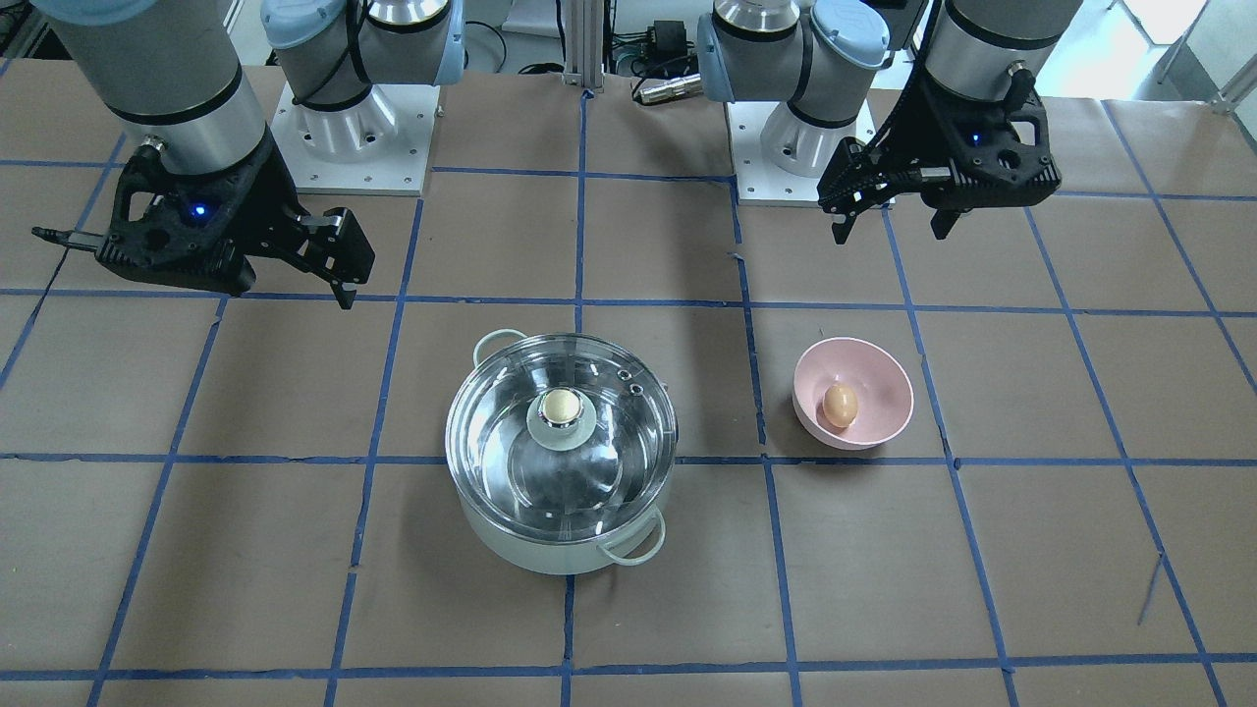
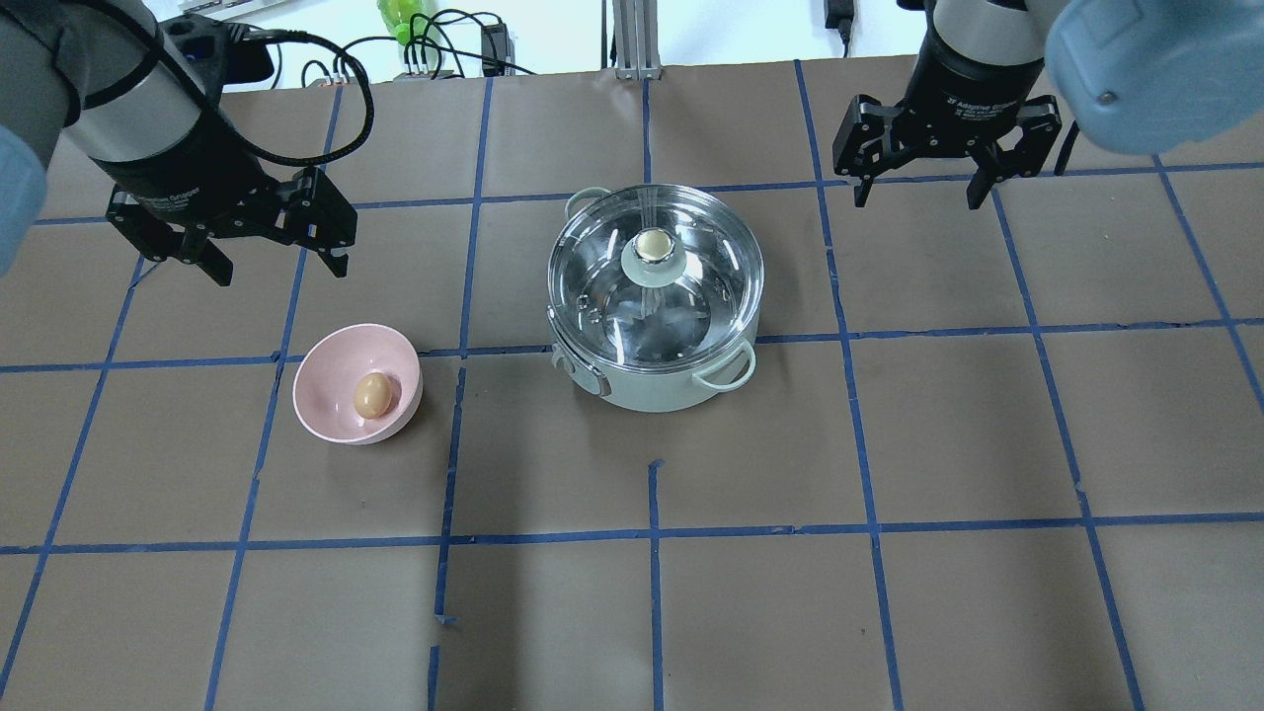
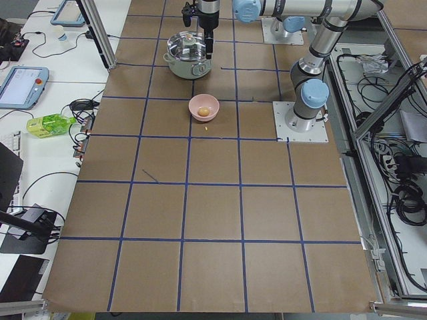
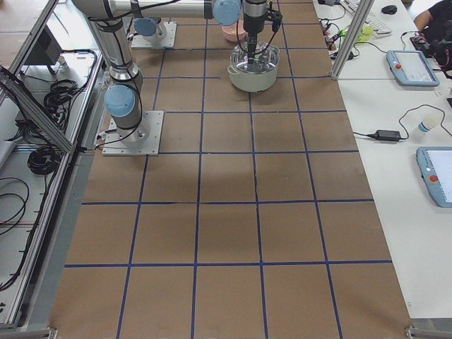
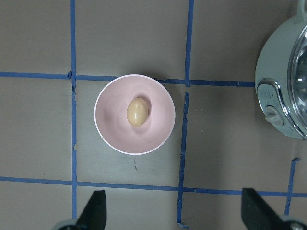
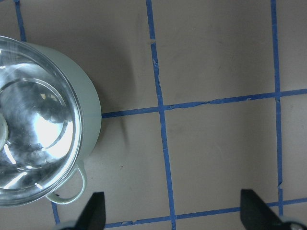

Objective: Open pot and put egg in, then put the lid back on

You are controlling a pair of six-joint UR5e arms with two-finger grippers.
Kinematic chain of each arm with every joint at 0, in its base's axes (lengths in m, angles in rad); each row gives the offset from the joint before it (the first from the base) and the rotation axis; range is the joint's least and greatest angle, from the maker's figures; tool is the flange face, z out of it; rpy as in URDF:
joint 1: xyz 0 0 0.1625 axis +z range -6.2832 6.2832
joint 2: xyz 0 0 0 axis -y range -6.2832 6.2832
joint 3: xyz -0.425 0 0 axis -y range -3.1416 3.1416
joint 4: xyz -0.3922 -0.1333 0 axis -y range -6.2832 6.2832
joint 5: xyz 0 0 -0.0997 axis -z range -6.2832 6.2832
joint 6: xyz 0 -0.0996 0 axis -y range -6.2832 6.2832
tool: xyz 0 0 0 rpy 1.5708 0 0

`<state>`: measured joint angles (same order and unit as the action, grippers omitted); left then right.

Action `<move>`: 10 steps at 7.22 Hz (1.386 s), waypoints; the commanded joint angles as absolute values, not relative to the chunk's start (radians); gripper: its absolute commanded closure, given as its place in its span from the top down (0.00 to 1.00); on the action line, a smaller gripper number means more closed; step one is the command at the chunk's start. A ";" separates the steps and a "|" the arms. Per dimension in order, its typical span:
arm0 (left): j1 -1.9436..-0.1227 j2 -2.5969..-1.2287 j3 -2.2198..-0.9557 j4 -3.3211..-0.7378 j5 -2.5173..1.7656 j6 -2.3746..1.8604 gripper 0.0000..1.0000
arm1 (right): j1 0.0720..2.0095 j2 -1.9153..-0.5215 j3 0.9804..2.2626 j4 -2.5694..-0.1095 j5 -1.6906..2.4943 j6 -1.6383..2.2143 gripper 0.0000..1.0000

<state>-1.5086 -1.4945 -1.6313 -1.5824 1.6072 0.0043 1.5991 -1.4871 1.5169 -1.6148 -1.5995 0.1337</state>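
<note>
Both claws raised and empty; lid on pot, egg in bowl.

My left claw [image 2: 276, 259] hangs over the table near the bowl [image 2: 326, 348], fingers spread wide, gripping nothing. The egg [image 2: 372, 394] lies on its side in the bottom of the bowl. Right of the bowl and apart from it, the pot [image 2: 642, 391] stands mid-table. The lid [image 2: 691, 286] is seated on its rim, knob [image 2: 652, 247] upright at centre. My right claw [image 2: 919, 196] hovers right of the pot, clear of it, fingers likewise spread and gripping nothing.
</note>
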 commanded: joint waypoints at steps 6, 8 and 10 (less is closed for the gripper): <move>-1.497 -1.490 -1.638 -1.606 1.606 0.011 1.00 | 1.592 -1.497 1.520 -1.611 -1.591 0.123 1.00; -1.496 -1.488 -1.646 -1.617 1.606 0.017 1.00 | 1.589 -1.497 1.520 -1.611 -1.594 0.121 1.00; -1.458 -1.486 -1.683 -1.644 1.606 0.141 1.00 | 1.589 -1.497 1.520 -1.611 -1.594 0.121 1.00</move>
<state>-1.4848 -1.4858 -1.6619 -1.6355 1.6072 0.0802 1.5902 -1.4971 1.5201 -1.6107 -1.5929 0.1213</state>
